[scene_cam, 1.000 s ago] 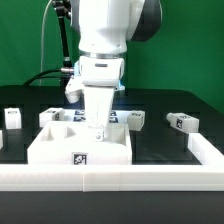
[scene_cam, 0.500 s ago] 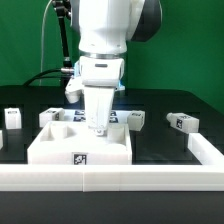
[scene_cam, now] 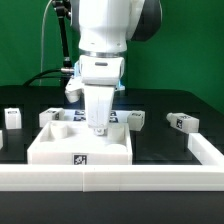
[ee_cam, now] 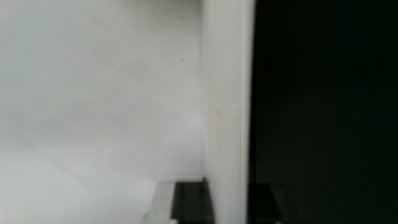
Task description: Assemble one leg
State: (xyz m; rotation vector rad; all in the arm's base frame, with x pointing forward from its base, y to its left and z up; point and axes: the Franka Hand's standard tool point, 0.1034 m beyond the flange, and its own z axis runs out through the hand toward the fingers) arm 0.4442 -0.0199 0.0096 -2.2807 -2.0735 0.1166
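Note:
The large white square panel (scene_cam: pixel 80 146) lies flat near the front of the black table. My gripper (scene_cam: pixel 99 130) points straight down at its far edge. In the wrist view the two dark fingers (ee_cam: pixel 187 205) stand either side of the panel's white edge wall (ee_cam: pixel 228 120), closed against it. Small white legs with marker tags lie on the table: one at the exterior view's far left (scene_cam: pixel 12 117), one just behind the panel to the right (scene_cam: pixel 139 118), and one further right (scene_cam: pixel 182 122). None is held.
Another small white block (scene_cam: pixel 55 116) sits by the panel's far-left corner. A white rail (scene_cam: pixel 110 178) runs along the table's front and up the exterior view's right side (scene_cam: pixel 207 150). Black cables hang behind the arm on the left.

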